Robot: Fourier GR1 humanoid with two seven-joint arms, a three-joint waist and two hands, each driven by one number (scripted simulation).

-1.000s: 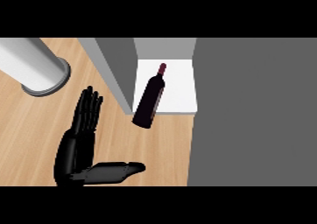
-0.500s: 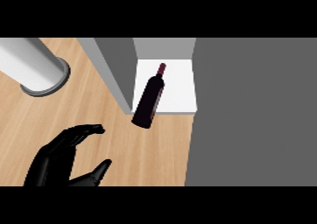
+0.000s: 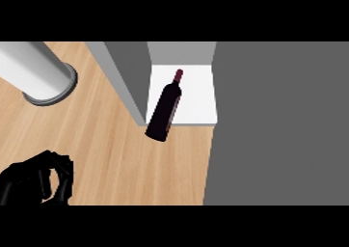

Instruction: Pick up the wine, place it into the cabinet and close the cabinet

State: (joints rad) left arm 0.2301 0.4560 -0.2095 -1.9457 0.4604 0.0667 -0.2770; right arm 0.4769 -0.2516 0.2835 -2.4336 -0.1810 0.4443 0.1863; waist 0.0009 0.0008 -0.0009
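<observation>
The dark wine bottle [image 3: 165, 112] is in the cabinet's opening, its neck pointing to the back over the white shelf [image 3: 198, 99] and its base jutting past the shelf's front edge. Nothing holds it. The cabinet's grey side wall stands along the bottle's left side. My left hand [image 3: 36, 181] is at the lower left corner over the wooden counter, well apart from the bottle, with its fingers curled and nothing in them. The right hand does not show.
A white cylinder on a grey base [image 3: 36, 75] stands at the upper left of the wooden counter [image 3: 113, 154]. The cabinet's broad grey open door fills the right side of the view.
My left hand has drawn back down and to the left, and its upright straight fingers have curled shut. The bottle and the cabinet door have not moved.
</observation>
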